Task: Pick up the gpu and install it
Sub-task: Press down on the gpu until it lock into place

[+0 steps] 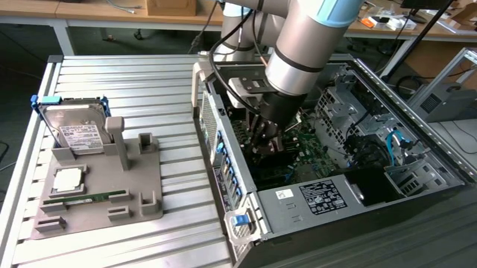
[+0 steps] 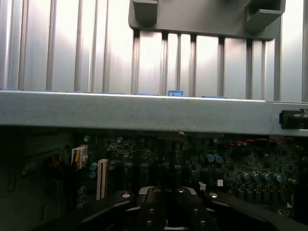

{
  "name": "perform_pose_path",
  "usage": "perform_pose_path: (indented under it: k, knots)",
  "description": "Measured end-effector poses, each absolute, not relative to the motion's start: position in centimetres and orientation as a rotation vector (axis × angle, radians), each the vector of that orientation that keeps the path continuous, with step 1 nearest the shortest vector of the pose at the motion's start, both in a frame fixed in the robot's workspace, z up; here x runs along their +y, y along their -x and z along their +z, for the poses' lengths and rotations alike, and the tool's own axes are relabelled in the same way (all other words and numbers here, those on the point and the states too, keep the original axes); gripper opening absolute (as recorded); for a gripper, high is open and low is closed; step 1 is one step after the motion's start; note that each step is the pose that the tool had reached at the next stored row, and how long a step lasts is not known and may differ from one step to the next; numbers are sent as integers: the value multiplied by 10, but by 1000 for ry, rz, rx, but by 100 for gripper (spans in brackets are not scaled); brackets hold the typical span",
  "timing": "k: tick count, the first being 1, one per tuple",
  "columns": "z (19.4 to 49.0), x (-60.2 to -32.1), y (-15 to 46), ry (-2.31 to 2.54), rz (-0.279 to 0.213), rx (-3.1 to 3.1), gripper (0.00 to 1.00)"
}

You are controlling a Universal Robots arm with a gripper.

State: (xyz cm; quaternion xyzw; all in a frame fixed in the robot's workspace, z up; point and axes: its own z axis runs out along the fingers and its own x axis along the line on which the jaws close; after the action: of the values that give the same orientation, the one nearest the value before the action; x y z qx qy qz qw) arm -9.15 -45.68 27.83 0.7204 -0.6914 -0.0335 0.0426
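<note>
While our black tool [image 1: 262, 137] reaches into the open grey metal computer case [image 1: 313, 201], we see it closed above the green motherboard [image 1: 309, 153]; whether it grips the dark gpu card, we cannot tell. At nine o'clock, a grey plastic holder [image 1: 145, 184] sits on the ribbed desk [image 1: 134, 78].

The exterior view looks down from high and somewhat far, with the grey tray [image 1: 97, 195] at lower left of the frame and the open computer case [image 1: 335, 195] at right. The wrist view sits close above that case, facing down onto the motherboard [image 2: 192, 163] and the slatted table [image 2: 72, 43]. Both views share these.
</note>
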Motion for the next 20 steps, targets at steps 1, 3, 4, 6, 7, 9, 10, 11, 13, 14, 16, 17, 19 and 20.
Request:
perform_pose_path:
  k: [1,3,4,6,7,9,10,11,13,14,16,17,19,20]
  knots:
    - [278,-457,87,-2203,-105,-2114,11]
    - [278,-457,77,-2199,-113,-2110,11]
    - [278,-457,73,-2198,-116,-2109,11]
    - [278,-456,68,-2195,-120,-2106,11]
    - [278,-455,67,-2195,-121,-2106,11]
    - [278,-453,67,-2195,-121,-2106,11]
    - [278,-452,67,-2195,-121,-2106,11]
    - [278,-452,67,-2195,-121,-2106,11]
    - [277,-452,67,-2195,-121,-2106,11]
    - [277,-452,67,-2195,-121,-2106,11]
    - [277,-452,67,-2195,-122,-2106,11]
    - [277,-452,67,-2195,-122,-2106,11]
    - [276,-452,67,-2194,-122,-2106,11]
    - [276,-452,67,-2194,-122,-2106,11]
